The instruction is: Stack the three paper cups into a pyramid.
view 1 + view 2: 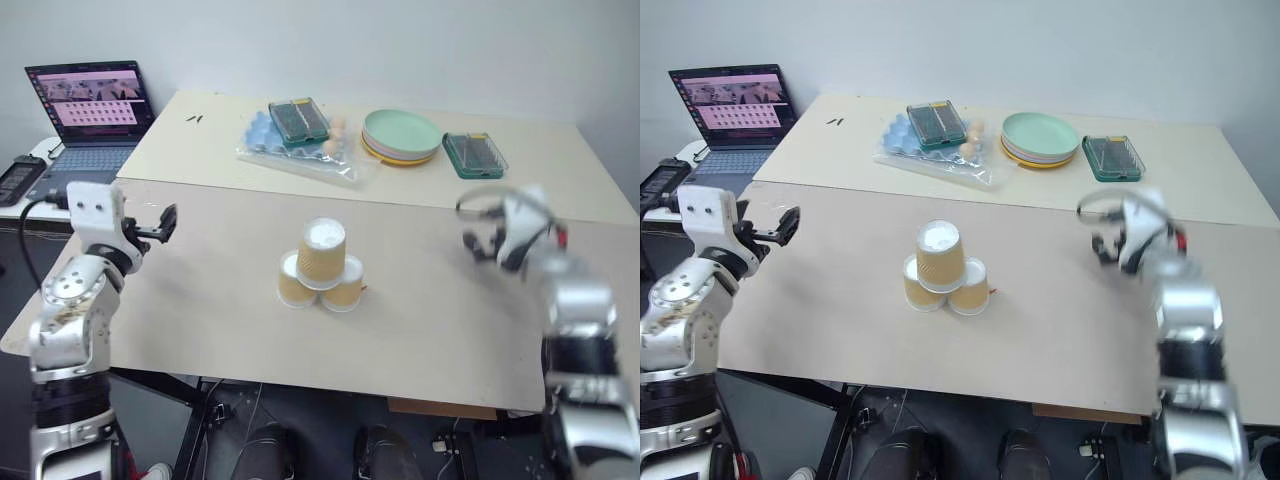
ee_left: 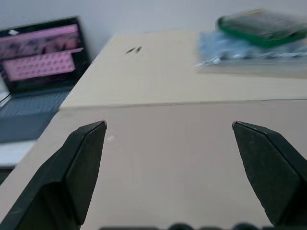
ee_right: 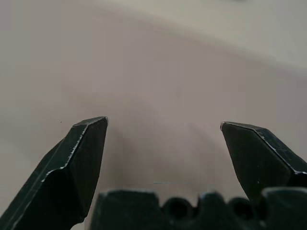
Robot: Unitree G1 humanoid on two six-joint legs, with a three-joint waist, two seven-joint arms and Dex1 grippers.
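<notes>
Our left claw (image 1: 170, 220) and right claw (image 1: 478, 235) both stand spread and empty, well apart from the cups (image 1: 322, 266), which sit mid-table (image 1: 450, 320) as a pyramid. We judge them light, thin and easily crushed, so we would grip softly around the ribbed wall.

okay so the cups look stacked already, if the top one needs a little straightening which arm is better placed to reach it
Probably the left, by a slim margin. The pyramid stands mid-table between both arms. The left gripper is open, level and aimed at the back of the table; the right gripper is also open, but blurred and set off to the side.
</notes>
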